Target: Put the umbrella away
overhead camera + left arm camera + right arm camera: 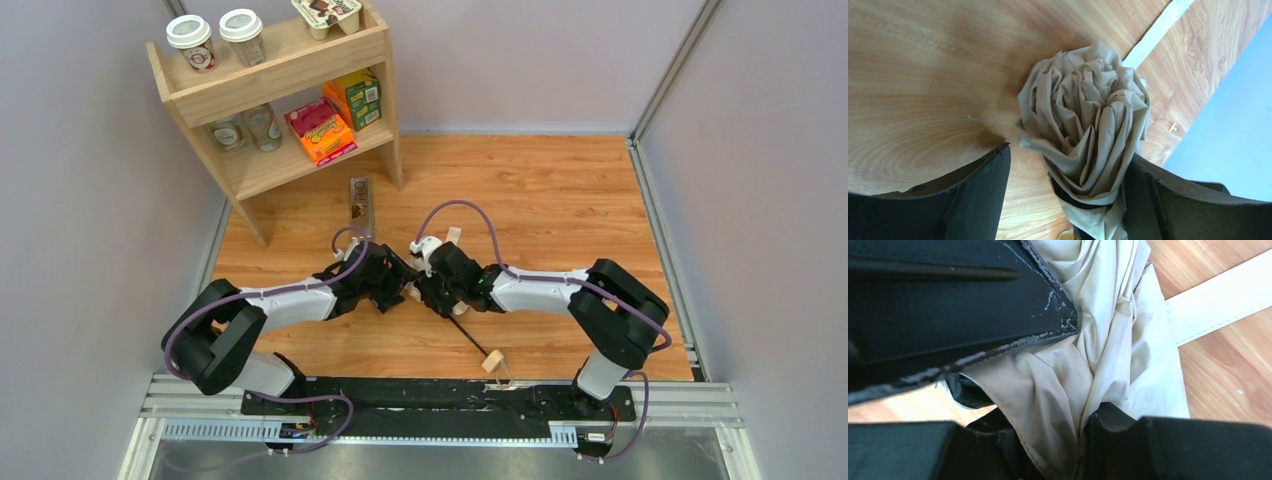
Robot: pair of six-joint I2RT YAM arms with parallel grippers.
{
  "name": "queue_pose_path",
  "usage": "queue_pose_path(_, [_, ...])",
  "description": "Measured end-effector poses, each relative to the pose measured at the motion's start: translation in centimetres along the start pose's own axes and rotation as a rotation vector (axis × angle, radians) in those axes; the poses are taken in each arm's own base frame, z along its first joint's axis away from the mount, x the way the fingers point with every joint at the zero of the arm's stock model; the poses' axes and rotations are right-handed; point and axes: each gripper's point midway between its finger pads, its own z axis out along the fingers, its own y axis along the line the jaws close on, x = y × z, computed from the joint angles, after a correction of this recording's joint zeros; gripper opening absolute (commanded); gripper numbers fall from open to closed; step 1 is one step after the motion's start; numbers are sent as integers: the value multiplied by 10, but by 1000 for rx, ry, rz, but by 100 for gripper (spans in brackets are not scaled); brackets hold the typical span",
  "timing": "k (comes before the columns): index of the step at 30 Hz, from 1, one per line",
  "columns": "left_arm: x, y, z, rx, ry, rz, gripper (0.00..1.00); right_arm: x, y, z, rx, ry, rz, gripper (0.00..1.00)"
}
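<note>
The umbrella lies on the wooden table between my two arms. Its thin black shaft point(468, 335) runs toward the near edge and ends in a small wooden knob point(492, 362). The beige canopy point(1083, 115) is bunched in folds. My left gripper point(1068, 155) is open around it: the fabric leans on the right finger point(1158, 200), and the left finger point(978, 195) stands clear. My right gripper point(1053, 422) is shut on a fold of the canopy point(1073, 370). In the top view both grippers point(405, 287) point(430, 290) meet and hide most of the canopy.
A wooden shelf point(290, 75) stands at the back left with lidded cups point(192, 42), jars and coloured boxes point(322, 130). A narrow flat packet point(360, 203) lies in front of it. A white strip point(1220, 297) lies on the table past the canopy. Grey walls enclose the table.
</note>
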Motion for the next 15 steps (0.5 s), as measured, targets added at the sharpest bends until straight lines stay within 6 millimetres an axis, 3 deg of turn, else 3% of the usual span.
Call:
queue_pose_path(10, [2, -7, 12, -44, 39, 28, 82, -4, 24, -6, -423, -1, 195, 0])
queue_pose_path(12, [3, -9, 15, -58, 52, 25, 70, -4, 22, -7, -463, 6, 227, 0])
queue_pose_path(13, [4, -8, 18, -68, 61, 23, 54, -4, 21, -7, -489, 11, 245, 0])
queue_pose_path(15, [6, -5, 22, -79, 72, 16, 33, -4, 18, -9, -517, 23, 271, 0])
